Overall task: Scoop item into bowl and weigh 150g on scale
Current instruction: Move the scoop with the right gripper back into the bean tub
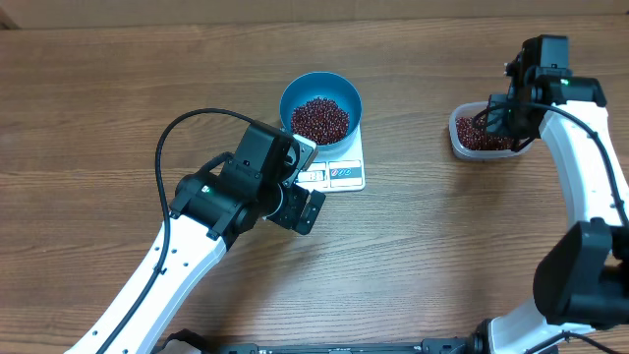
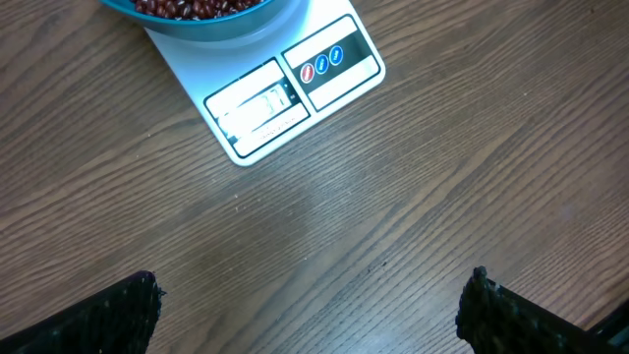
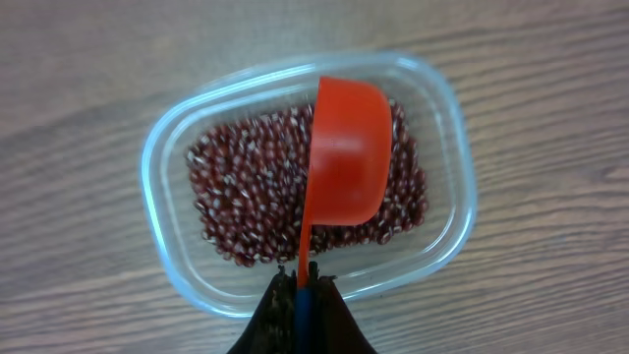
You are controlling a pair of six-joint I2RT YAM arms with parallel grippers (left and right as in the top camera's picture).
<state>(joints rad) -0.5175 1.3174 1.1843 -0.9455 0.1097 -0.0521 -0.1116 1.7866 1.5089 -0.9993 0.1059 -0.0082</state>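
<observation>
Beans [image 1: 319,120] fill the bowl [image 1: 285,98] on the scale [image 1: 346,175] and the tub [image 3: 454,147]. Right gripper [image 3: 300,290] pinches the scoop [image 3: 349,152]; left gripper [image 2: 310,300] spread wide.

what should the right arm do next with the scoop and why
Probably lower the red scoop into the beans in the clear tub and dig. The right gripper is shut on its handle, the scoop hangs over the tub with no beans showing on it, and the blue bowl on the scale is only partly filled.
</observation>
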